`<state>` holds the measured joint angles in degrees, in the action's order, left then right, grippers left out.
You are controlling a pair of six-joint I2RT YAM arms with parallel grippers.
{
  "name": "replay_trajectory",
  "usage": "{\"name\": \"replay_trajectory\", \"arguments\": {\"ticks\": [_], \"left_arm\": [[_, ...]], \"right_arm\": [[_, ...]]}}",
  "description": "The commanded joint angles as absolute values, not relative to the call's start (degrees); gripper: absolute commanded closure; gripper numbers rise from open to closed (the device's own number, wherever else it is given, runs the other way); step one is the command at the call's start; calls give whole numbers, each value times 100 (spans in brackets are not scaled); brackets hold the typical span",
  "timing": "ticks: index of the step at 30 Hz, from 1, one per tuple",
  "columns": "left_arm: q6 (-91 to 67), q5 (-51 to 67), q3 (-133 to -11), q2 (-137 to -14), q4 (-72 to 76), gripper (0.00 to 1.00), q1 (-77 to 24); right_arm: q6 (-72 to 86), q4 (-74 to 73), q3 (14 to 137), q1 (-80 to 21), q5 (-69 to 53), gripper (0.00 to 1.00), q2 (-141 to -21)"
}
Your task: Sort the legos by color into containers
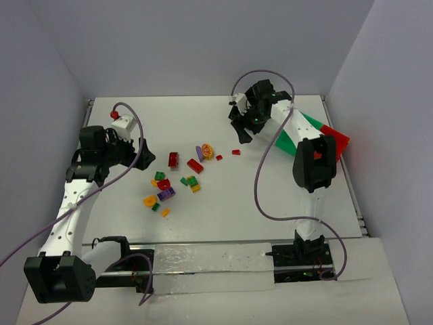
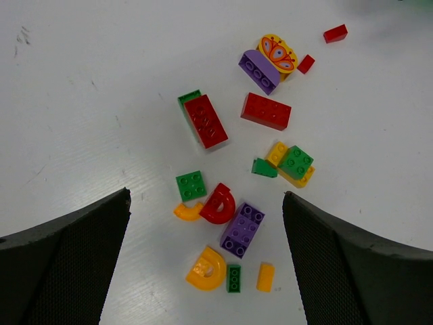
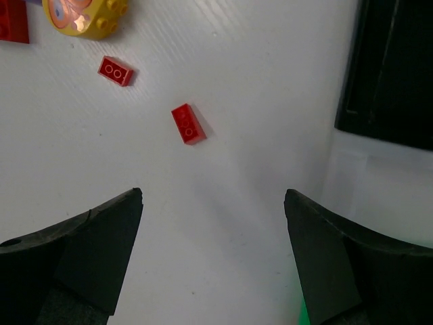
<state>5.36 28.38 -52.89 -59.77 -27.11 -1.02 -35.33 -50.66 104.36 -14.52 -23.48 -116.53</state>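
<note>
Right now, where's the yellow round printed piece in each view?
Top external: yellow round printed piece near picture centre.
Left wrist: top, right of centre, against a purple brick.
Right wrist: top-left corner, cut by the edge.
Shared landmark: small red brick beside it.

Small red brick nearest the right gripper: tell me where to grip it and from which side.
Best come straight down from above: the small red brick lies flat, studs up, with bare table all round. Close the right gripper across its two long side faces, turned to match its slight tilt.
</note>
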Motion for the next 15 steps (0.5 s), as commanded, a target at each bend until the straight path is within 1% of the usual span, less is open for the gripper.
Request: {"name": "replay_trajectory", "arguments": {"ticks": [1,6,10,13,15], "left_arm": [[855,3370,-5235,-5761,-2411,1,-88],[1034,3530,-5261,-5829,-2563,1,-88],[1002,3452,-5221,-5864,-2521,1,-88],[991,3428,-5221,-5876,-2514,1,-88],[972,3400,-5209,-5885,-2489,1,-88]], "right_arm": [[-4251,-5842,11295,-1720,-2338,16,-12305],[-4657,-5917,11500,-1886,-2209,24,-12724],[-4839,-5910,11525,-1990,-2110,32,-12979],[-4895,-5933,11530,-2039,-2095,36,-13094],[-4934,-5890,11438,-2075,-2073,36,-13132]]}}
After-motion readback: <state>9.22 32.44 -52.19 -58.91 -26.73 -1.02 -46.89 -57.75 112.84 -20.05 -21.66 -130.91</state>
